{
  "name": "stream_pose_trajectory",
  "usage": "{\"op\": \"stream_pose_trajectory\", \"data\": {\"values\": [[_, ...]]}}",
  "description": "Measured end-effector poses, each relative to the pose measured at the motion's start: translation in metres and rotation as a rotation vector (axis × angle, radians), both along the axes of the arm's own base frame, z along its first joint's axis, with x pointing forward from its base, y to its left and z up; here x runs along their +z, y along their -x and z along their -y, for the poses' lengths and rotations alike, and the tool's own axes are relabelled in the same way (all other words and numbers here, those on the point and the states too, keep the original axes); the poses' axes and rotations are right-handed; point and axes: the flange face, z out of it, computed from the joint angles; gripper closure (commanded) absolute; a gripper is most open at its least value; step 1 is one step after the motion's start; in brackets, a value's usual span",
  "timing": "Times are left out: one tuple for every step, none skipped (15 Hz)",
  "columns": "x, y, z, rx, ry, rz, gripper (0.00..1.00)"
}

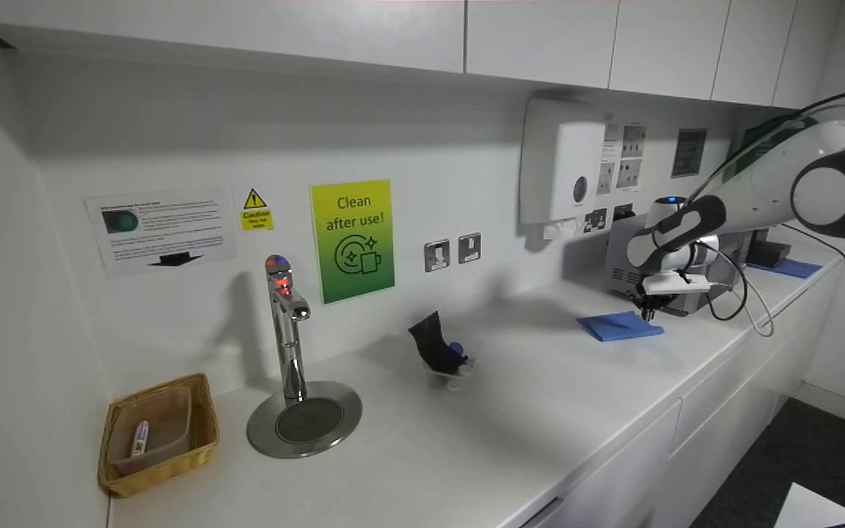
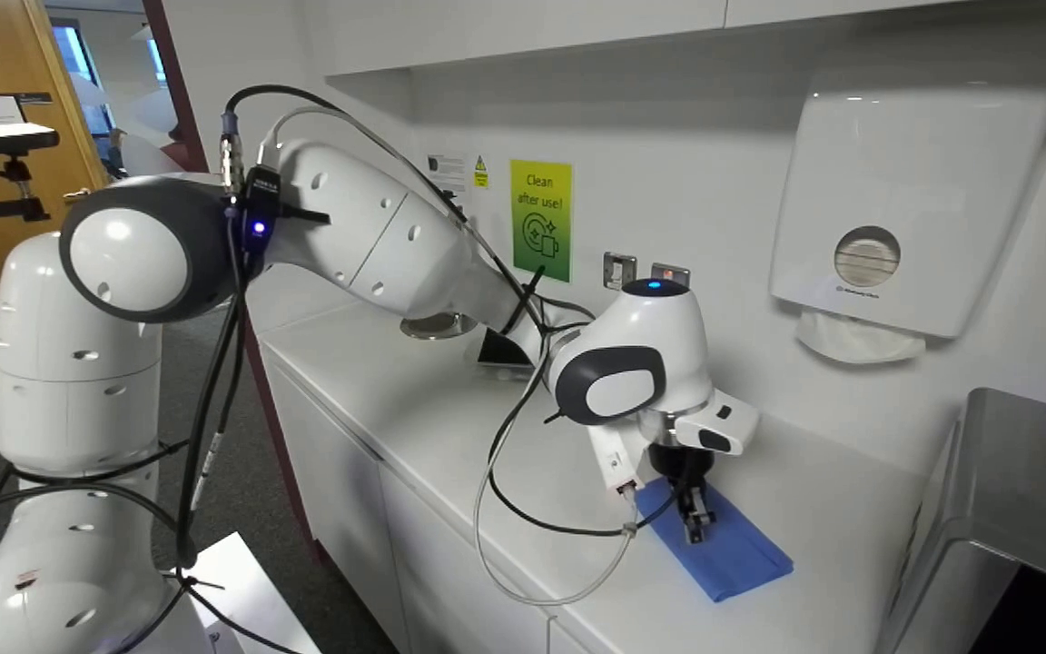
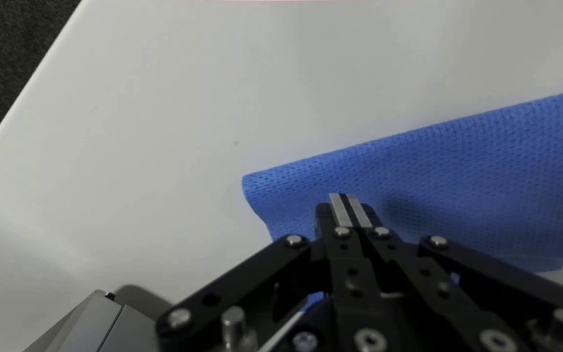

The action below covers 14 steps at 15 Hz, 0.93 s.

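We expect the folded blue cloth [image 3: 477, 186], spread on the white counter [image 3: 154, 112], to be light and limp, best pinched along its folded edge [image 3: 408, 140]. Over it we see the gripper [image 3: 343, 196], fingertips together, nothing visible between; contact we cannot tell.

You face what looks like a shared kitchenette: white counter [image 1: 525, 433], wall cupboards [image 1: 532, 44], chrome tap [image 1: 289, 345], paper-towel dispenser [image 1: 562, 161], and green sign [image 1: 353, 242] reading "Clean after use!"
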Motion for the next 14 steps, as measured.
{"op": "stream_pose_trajectory", "data": {"values": [[-0.003,-0.004,0.002,0.000,0.003,-0.001,1.00],[-0.007,-0.009,0.003,0.000,0.003,-0.004,1.00],[-0.012,-0.013,0.005,-0.001,0.003,-0.007,1.00],[-0.017,-0.018,0.006,-0.001,0.002,-0.011,1.00],[-0.022,-0.023,0.006,-0.001,0.001,-0.013,1.00],[-0.027,-0.028,0.007,-0.001,-0.001,-0.014,1.00],[-0.031,-0.032,0.007,-0.001,-0.002,-0.015,1.00],[-0.035,-0.037,0.008,-0.001,-0.003,-0.014,1.00],[-0.038,-0.041,0.008,-0.001,-0.005,-0.012,1.00],[-0.040,-0.046,0.008,-0.002,-0.009,-0.007,1.00],[-0.042,-0.052,0.007,-0.005,-0.016,0.002,1.00],[-0.042,-0.058,0.006,-0.007,-0.023,0.016,1.00],[-0.042,-0.063,0.004,-0.009,-0.034,0.029,1.00],[-0.042,-0.070,0.002,-0.010,-0.046,0.044,1.00]]}}
